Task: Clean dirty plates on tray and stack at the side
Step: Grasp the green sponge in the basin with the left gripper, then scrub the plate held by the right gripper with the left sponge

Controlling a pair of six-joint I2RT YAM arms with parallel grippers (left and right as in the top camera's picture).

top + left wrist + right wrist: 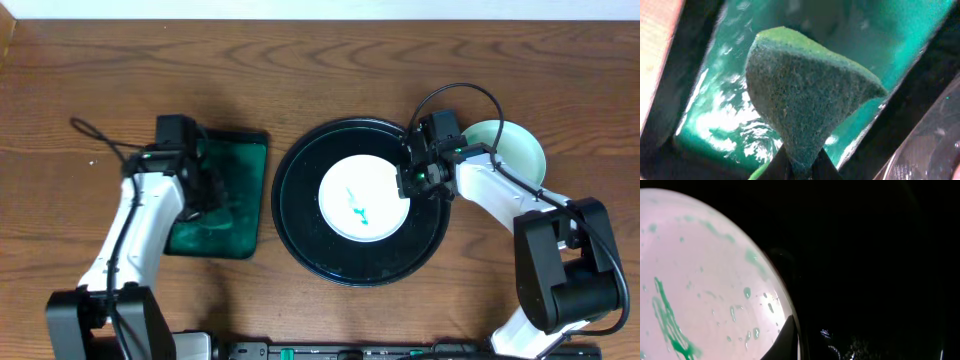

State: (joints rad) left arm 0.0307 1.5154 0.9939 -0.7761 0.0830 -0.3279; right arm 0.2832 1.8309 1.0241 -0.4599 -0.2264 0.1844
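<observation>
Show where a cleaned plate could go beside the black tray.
Bare brown wooden table runs along the far edge, behind the round glossy black tray and dark green rectangular tray. Crowded at right: the right arm over a pale green-tinted round plate.

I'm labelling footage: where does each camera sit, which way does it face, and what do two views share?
Overhead: above the table, looking straight down; both arms show.
Left wrist: behind the left gripper, facing its pinched green scouring pad over the green tray.
Right wrist: low beside the smeared plate on the black tray; one fingertip shows.
Shared: overhead also shows that plate.
</observation>
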